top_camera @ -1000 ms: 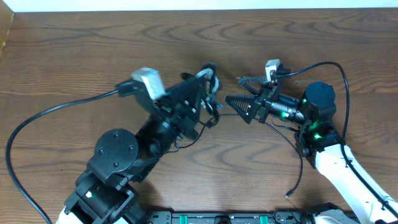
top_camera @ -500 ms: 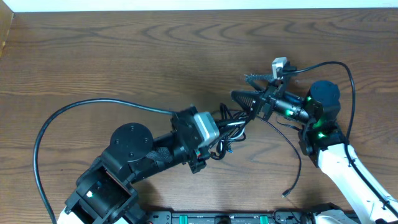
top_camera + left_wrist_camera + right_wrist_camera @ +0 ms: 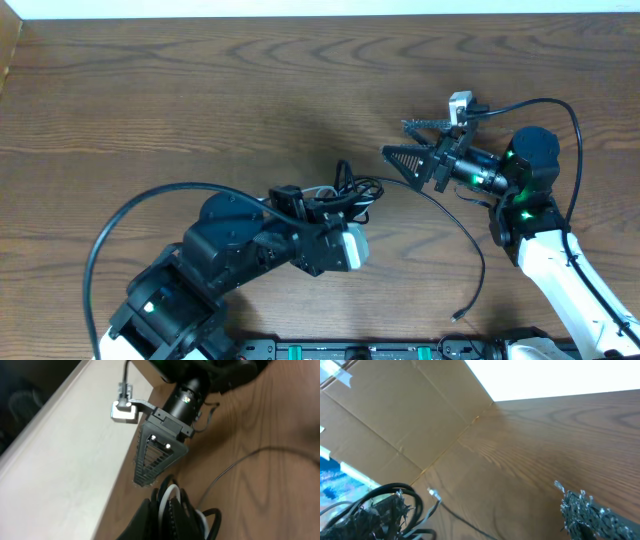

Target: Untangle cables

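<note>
overhead, we see the cables (image 3: 352,186) bunched in our closed left pincer (image 3: 167,509), lying just left of the right pincer (image 3: 401,146), which gapes wide and empty.

the cables (image 3: 350,188) are black, one white, held above a brown wood-grained table (image 3: 200,90).

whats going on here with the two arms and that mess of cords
Two robot arms are working on untangling cables above a wooden table. The left tool appears shut on the cable bundle, a knot of black cords and a white one near the table's middle. The right tool hangs open beside it, gripping nothing. One loose black cable trails from the bundle toward the front edge.
</note>
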`<state>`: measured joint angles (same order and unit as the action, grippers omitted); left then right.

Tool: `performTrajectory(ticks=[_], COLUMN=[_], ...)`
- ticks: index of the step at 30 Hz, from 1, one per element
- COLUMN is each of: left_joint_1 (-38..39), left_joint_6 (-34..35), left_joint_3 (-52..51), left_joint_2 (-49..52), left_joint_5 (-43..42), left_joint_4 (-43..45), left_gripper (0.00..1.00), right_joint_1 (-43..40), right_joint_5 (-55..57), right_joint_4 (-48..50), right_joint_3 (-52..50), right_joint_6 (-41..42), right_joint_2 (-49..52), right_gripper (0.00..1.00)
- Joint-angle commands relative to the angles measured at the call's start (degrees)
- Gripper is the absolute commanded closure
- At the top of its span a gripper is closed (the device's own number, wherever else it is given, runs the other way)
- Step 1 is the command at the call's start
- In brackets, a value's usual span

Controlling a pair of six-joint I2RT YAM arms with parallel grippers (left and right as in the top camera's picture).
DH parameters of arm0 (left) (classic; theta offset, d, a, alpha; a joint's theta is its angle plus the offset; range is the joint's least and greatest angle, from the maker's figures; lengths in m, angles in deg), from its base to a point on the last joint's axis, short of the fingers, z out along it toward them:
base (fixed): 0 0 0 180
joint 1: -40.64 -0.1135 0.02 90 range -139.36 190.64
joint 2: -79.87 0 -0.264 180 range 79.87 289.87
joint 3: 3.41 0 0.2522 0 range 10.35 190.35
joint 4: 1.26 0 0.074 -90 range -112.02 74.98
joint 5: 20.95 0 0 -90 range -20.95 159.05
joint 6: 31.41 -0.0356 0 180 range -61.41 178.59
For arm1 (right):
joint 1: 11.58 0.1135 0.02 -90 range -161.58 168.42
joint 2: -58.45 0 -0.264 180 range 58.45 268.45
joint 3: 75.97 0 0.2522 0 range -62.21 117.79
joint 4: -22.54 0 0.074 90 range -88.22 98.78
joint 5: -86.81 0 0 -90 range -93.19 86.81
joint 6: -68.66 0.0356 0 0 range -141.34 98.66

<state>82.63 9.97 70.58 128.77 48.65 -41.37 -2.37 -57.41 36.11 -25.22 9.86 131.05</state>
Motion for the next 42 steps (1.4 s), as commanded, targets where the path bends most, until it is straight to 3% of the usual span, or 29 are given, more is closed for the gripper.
performTrajectory(ticks=[1, 11, 22, 32, 42], left_joint_1=[-0.2, -0.2, -0.2, -0.2, -0.2], left_joint_6=[-10.9, -14.3, -20.8, -23.0, -23.8], left_joint_3=[0.0, 0.0, 0.0, 0.0, 0.0], left_joint_2=[1.0, 4.9, 5.0, 5.0, 5.1], left_joint_5=[0.0, -0.1, -7.8, -10.1, -10.0], left_joint_4=[0.5, 3.7, 3.7, 3.7, 3.7], left_gripper=[0.92, 0.93, 0.93, 0.93, 0.92], right_joint_1=[-0.5, -0.4, -0.4, -0.4, -0.4], right_joint_5=[-2.9, -7.9, -9.3, -12.4, -15.7], right_joint_4=[0.3, 0.3, 1.7, 11.1, 11.1], right_joint_3=[0.8, 0.8, 0.8, 0.8, 0.8], right_joint_6=[-0.6, 4.3, 19.8, 30.6, 45.0], right_joint_2=[0.0, 0.0, 0.0, 0.0, 0.0], right_gripper=[0.01, 0.01, 0.01, 0.01, 0.04])
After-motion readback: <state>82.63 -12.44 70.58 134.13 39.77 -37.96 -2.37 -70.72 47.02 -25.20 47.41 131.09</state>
